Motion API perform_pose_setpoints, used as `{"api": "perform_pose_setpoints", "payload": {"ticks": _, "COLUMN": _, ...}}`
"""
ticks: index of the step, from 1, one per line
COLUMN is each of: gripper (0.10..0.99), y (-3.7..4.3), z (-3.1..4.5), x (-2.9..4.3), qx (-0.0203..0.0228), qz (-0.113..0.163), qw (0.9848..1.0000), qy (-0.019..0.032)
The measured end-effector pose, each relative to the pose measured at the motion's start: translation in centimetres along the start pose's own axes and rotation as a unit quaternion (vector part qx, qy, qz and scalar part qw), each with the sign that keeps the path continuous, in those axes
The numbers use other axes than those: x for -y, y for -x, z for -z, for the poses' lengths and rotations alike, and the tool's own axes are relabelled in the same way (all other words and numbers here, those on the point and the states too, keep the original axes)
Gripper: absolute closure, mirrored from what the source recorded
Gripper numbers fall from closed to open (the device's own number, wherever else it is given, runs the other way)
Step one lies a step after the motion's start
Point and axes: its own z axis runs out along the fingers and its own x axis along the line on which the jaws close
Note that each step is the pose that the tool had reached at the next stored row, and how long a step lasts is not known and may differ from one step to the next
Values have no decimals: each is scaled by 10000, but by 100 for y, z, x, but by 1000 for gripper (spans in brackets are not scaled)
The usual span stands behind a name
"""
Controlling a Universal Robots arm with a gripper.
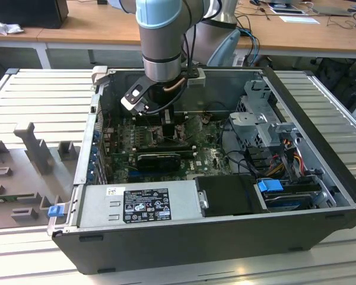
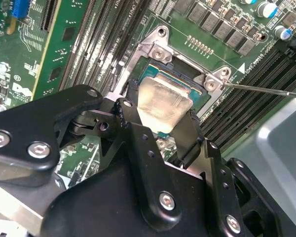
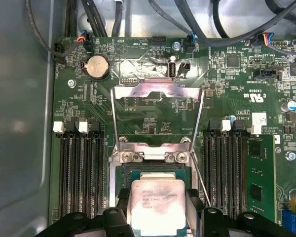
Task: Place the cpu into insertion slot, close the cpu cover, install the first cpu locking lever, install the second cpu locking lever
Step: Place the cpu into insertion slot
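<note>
Green motherboard [image 3: 227, 79] below; tool [image 2: 162, 118] clamped on pale silver square cpu [image 3: 157, 205] over insertion slot [image 3: 153, 168].

Exterior view, position: off the arm, raised, facing obliquely down into the open computer case [image 1: 184, 237].
Exterior view, range: distant; the whole case and the slatted table [image 1: 41, 95] are in frame, and the arm [image 1: 160, 41] enters at the upper centre of the frame.
First wrist view, position: on the arm, facing almost squarely onto the motherboard [image 3: 227, 89].
First wrist view, range: close; the raised cpu cover [image 3: 158, 90] sits mid-frame.
Second wrist view, position: on the arm, behind the gripper [image 2: 163, 108], facing the board at a slant.
Second wrist view, range: very close.
Shared, both wrist views: the cpu [image 3: 155, 202], the insertion slot [image 3: 153, 168], the memory slots [image 3: 79, 173].
Shared, all views: the motherboard.
</note>
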Motion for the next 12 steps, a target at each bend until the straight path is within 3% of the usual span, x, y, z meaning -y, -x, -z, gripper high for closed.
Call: {"api": "perform_pose_setpoints", "payload": {"ticks": 12, "gripper": 557, "y": -26, "z": -41, "x": 0, "qx": 4, "qz": -31, "qw": 10000, "qy": -1}}
